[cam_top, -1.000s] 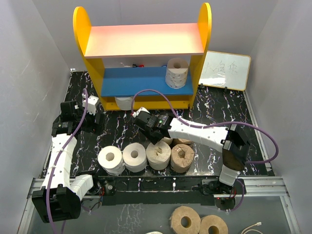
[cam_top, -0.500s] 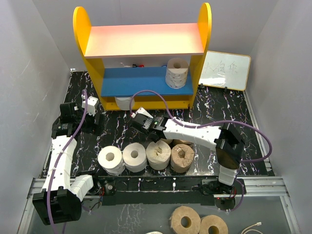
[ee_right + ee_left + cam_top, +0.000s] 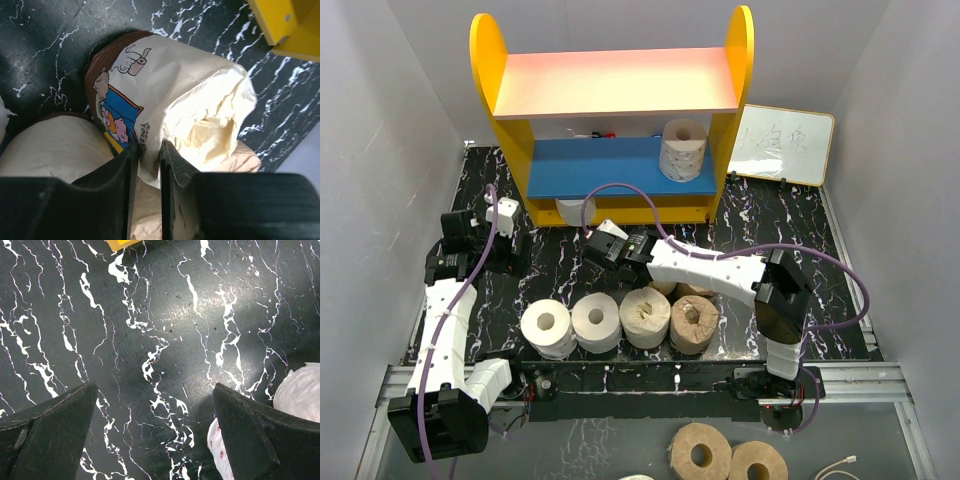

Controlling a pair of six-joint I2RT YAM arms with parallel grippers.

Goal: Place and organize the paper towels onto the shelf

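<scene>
Before the shelf [image 3: 488, 60] front, right end effector [image 3: 149, 150]: narrow, pinching the wrapper of a tan roll [image 3: 170, 95]. We log it slightly nearer the shelf than a second ago, but the roll still stands on the table. Left end effector [image 3: 155, 390]: wide, empty. Shelved roll [image 3: 682, 150]: blue board.

1 shelf [image 3: 615, 85], 1 whiteboard [image 3: 785, 145]. Paper towels [image 3: 548, 328] clearly seen: 4 near row, 1 shelved, 1 beneath, 2 past near edge.

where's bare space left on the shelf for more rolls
The pink upper board is all bare; the blue lower board is free left of its one roll. Crowded: the near row of rolls, behind which the right pincer pinches a tan roll.
</scene>
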